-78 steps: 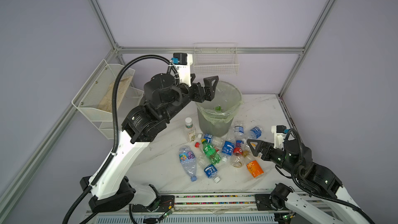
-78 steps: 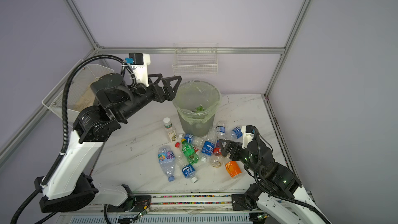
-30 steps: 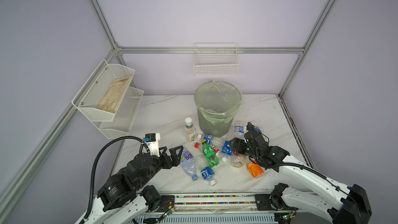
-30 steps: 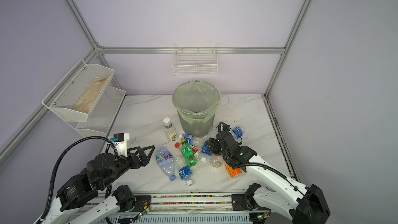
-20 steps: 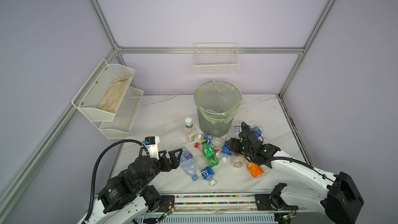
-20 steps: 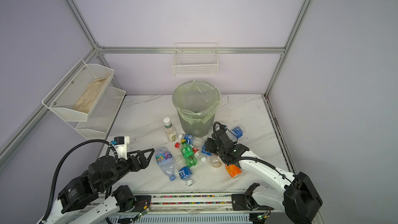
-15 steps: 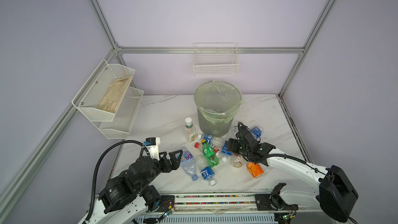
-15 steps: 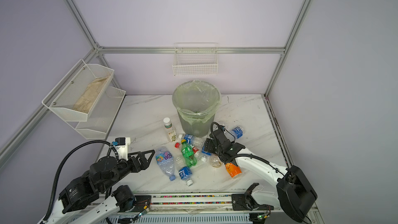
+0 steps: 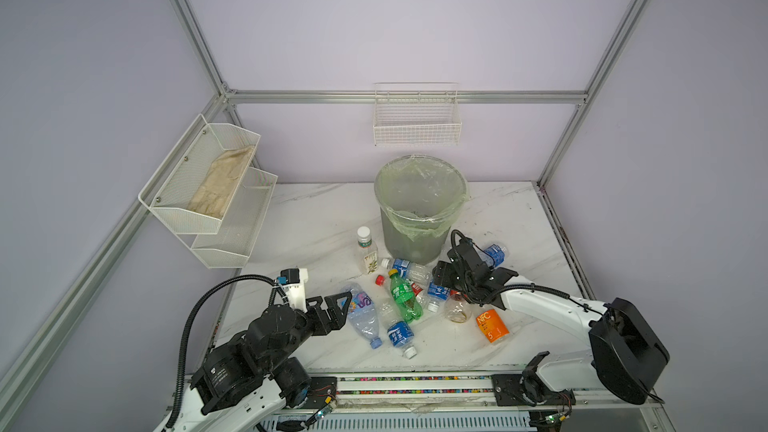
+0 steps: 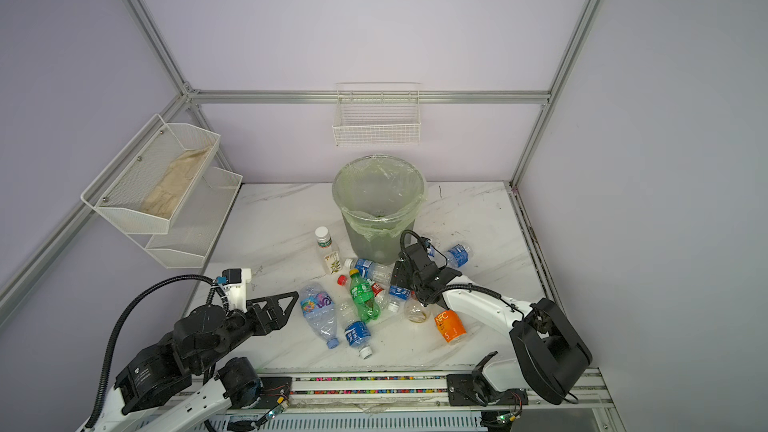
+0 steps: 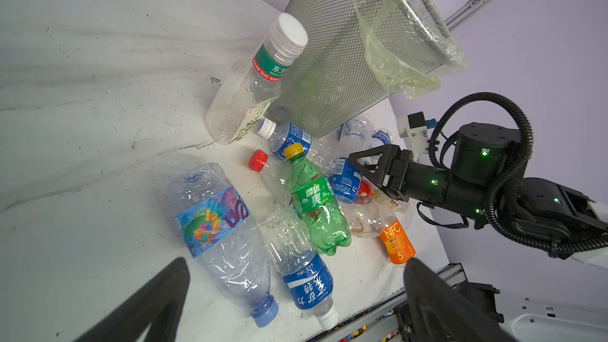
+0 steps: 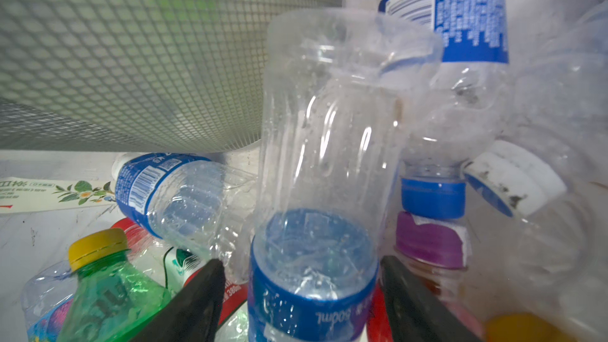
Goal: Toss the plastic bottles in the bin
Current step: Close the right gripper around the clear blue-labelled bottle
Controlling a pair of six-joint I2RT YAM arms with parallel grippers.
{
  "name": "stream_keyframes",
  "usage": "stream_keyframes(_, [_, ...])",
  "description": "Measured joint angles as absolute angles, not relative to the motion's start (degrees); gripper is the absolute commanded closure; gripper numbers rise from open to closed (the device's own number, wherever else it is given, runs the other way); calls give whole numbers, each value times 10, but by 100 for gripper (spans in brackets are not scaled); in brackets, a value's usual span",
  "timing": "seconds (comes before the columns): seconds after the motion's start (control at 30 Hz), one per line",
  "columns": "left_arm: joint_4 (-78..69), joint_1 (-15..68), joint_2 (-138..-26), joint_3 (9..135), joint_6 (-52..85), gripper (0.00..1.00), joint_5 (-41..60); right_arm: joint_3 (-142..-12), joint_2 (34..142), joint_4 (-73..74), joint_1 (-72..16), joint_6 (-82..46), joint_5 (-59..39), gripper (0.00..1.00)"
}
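I am working in a robotics lab test cell, not a home or a shop. Plain lilac panel walls [image 9: 374, 22] sit in a bare aluminium frame [image 9: 316, 96] that boxes in a marble-patterned table [image 9: 316, 218] on three sides. White wire-mesh baskets [image 9: 417, 126] hang on the walls. My left arm [image 9: 270, 332] and right arm [image 9: 544, 309] stand on a metal rail [image 9: 415, 384] along the front edge, with loose cabling and exposed electronics.

orange-labelled bottle [image 11: 395, 241], NFC and 5, blue-labelled bottle [image 12: 309, 305], perhaps 600ml
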State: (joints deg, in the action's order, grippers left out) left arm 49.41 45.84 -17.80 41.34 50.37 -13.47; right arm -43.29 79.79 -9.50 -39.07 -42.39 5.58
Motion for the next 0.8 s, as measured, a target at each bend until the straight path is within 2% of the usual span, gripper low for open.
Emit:
stream_keyframes(0.3, [498, 458, -171, 413, 505, 0, -135, -448, 854, -80, -379, -432, 56, 25])
stream_keyframes(0.63, [509, 458, -161, 413, 505, 0, -135, -449, 856, -79, -378, -449, 55, 48])
stream_keyframes(0.8, [513, 458, -161, 412, 505, 0, -135, -439, 813, -83, -378, -463, 54, 51])
